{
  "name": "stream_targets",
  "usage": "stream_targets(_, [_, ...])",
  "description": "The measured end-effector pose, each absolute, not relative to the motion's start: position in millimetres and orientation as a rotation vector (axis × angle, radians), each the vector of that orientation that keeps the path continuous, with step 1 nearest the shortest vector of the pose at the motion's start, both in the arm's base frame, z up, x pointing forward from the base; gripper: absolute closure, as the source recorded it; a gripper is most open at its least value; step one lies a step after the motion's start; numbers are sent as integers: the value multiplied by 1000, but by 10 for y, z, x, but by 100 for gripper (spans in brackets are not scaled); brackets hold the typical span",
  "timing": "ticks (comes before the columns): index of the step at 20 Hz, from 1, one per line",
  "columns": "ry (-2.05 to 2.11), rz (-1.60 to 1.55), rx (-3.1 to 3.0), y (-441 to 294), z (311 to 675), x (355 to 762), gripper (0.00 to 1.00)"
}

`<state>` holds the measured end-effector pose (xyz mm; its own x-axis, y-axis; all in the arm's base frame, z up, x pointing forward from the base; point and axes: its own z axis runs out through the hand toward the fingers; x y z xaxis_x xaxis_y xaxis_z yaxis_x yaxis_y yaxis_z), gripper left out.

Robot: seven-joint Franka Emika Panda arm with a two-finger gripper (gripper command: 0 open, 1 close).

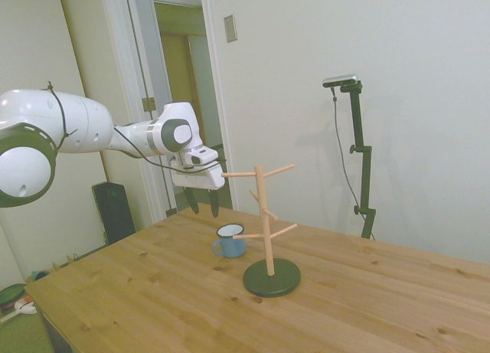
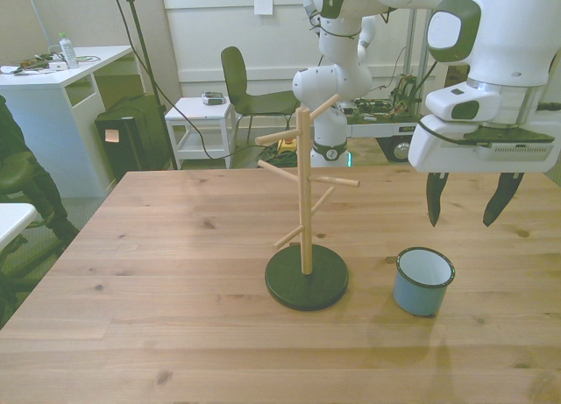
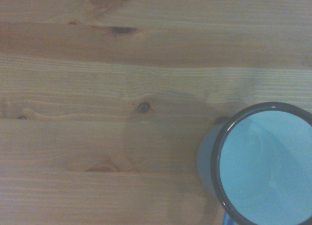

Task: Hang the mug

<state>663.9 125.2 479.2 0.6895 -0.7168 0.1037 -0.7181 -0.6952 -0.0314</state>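
Mug, small, light-blue enamel with a white inside and dark rim (image 2: pixel 424 281), stands upright on the pale wooden plank table (image 2: pixel 158 316), on the front view's right of the wooden peg stand with angled dowel arms and a round dark base (image 2: pixel 305 246); the two are near each other but apart. In the side view the same mug (image 1: pixel 230 240) sits just beyond the stand (image 1: pixel 268 230), its loop handle turned toward the picture's left. None of the pegs carries anything.

The white arm's two-finger gripper (image 2: pixel 465 200) hangs in the air above the table, higher than the mug and a little behind it, touching nothing. Its two dark fingers (image 2: pixel 433 199) stand clearly apart with open space between them, and the side view shows the gripper (image 1: pixel 202 202) the same way.

From the wrist camera the mug's dark rim and white interior (image 3: pixel 265 166) fill one corner, with knotted wood grain over everything else.

No writing on the mug, the stand or the arm can be read. A white desk (image 2: pixel 61 106), a dark chair (image 2: pixel 250 93) and a small white trolley (image 2: pixel 202 124) stand behind the table.
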Motion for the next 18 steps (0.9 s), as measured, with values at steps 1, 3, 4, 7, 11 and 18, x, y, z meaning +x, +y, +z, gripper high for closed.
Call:
stream_targets(1, [-1220,164,2875,1260,4750,6660,0])
stream_targets(3, [-1218,154,2870,1272,4664,6701,0])
stream_targets(4, [-1217,150,2868,1276,4626,6721,0])
stream_targets(7, [-1216,139,2860,1277,4519,6772,0])
stream_targets(11, [-1226,129,2846,1222,4415,6832,0])
stream_targets(18, [-1238,117,2831,1167,4262,6939,0])
